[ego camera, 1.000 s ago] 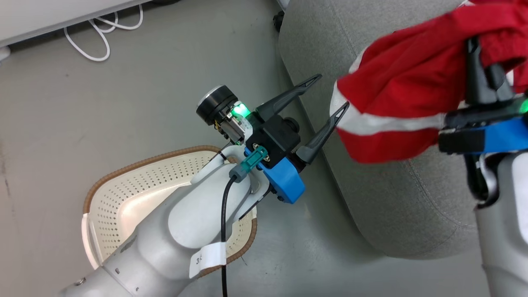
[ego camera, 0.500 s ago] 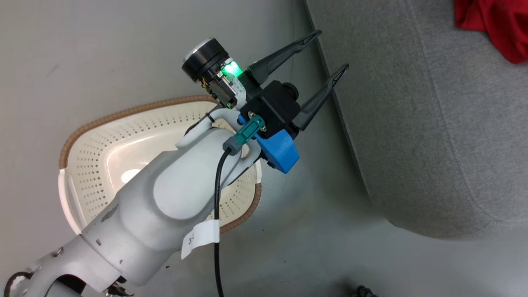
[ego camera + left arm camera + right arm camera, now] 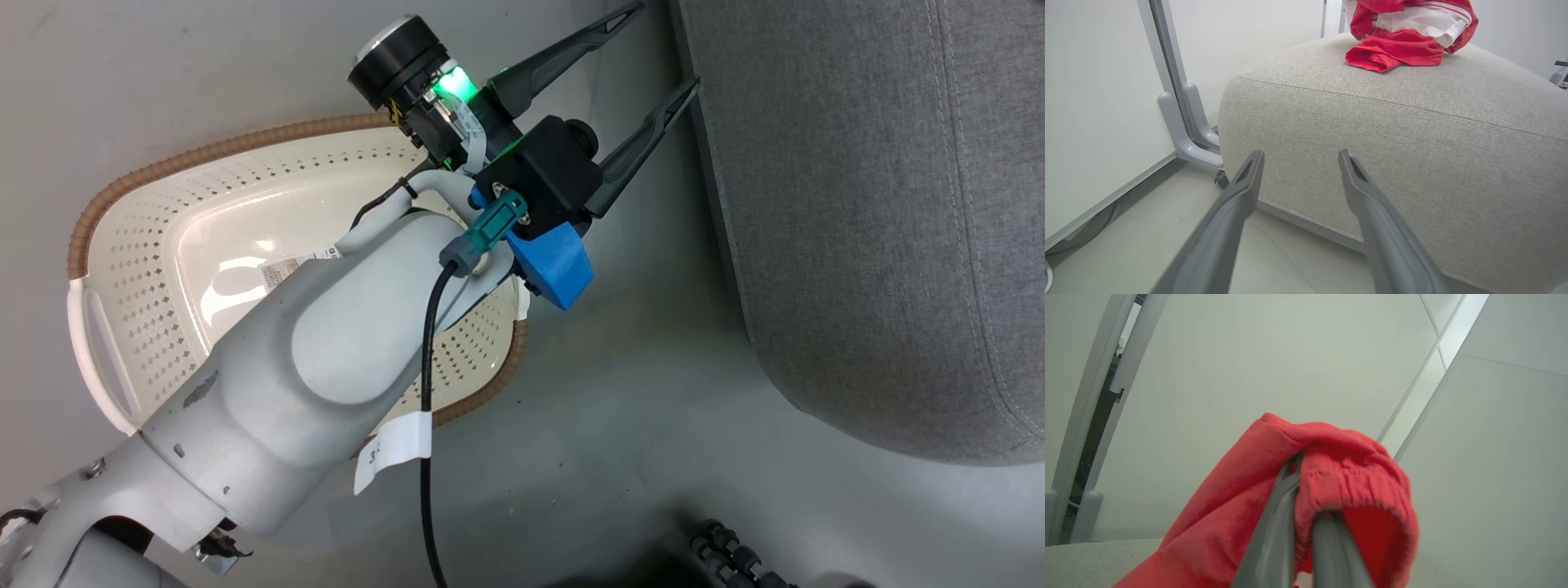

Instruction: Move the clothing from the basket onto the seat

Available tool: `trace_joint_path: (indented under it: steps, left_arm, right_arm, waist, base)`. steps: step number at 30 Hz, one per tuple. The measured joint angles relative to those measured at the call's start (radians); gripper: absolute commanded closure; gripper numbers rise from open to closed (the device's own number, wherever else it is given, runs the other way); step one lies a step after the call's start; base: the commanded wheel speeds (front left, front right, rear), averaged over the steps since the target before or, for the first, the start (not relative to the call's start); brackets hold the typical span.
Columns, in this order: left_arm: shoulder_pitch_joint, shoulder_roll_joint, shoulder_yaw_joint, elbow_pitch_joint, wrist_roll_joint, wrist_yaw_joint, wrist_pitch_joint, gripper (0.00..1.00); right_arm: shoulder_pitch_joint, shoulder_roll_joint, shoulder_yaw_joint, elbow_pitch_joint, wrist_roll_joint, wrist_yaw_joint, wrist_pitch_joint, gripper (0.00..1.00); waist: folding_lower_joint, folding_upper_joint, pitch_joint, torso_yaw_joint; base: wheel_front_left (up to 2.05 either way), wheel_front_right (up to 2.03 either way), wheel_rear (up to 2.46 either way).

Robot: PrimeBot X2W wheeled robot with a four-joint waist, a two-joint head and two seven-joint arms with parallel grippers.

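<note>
**Item 1: left tool** (image 3: 666, 44). You have it spread wide and holding nothing. It hangs over the grey floor (image 3: 620, 425) between basket and seat. Its fingers point at the seat's side, and their tips are near the seat's edge. The pale forearm (image 3: 326, 343) lies across the basket in the head view, with a black cable (image 3: 425, 457) running along it.

**Item 2: right tool** (image 3: 1310, 486). You have it clamped tight on red fabric of the clothing. A gathered band is bunched over the fingertips, and the cloth drapes down toward the seat at the lower left of the right wrist view.

**Item 3: clothing** (image 3: 1400, 49). You will find a red heap with white panels and striped trim resting on top of the seat, well apart from the left tool. The frame edge cuts off its upper part, so you cannot tell whether this heap is the piece in the right tool.

**Item 4: basket** (image 3: 204, 151). It is cream, perforated and brown-rimmed, and stands on the floor beside the seat. A barcode label (image 3: 290, 268) shows on its bare bottom.

**Item 5: seat** (image 3: 882, 204). This is a large light grey cushion with a stitched seam and rounded corners.

**Item 6: white panel** (image 3: 1098, 102). It stands left of the seat in the left wrist view, on a grey foot (image 3: 1180, 134).
</note>
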Motion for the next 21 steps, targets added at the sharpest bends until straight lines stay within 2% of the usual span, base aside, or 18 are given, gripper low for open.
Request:
trace_joint_path:
  steps: [6,16,21]
  left_arm:
    - [-0.002,0.004,-0.004,0.002,-0.002,0.0,0.0,0.0]
    - [-0.01,0.005,-0.003,0.001,-0.003,0.0,0.0,0.0]
    - [-0.009,0.004,0.004,0.0,-0.008,0.0,0.0,0.0]
  right_arm:
    - [0.043,0.07,-0.013,0.047,-0.013,0.0,0.0,1.0]
    - [0.138,0.216,-0.035,0.049,-0.038,0.0,0.0,1.0]
    - [0.17,0.229,-0.036,0.086,-0.032,0.0,0.0,1.0]
  waist:
    - [0.0,0.0,0.013,-0.002]
    - [0.0,0.0,0.013,0.005]
    - [-0.0001,0.0,-0.001,0.01]
  base:
    - [0.0,0.0,0.0]
    - [0.0,0.0,0.0]
    - [0.0,0.0,0.0]
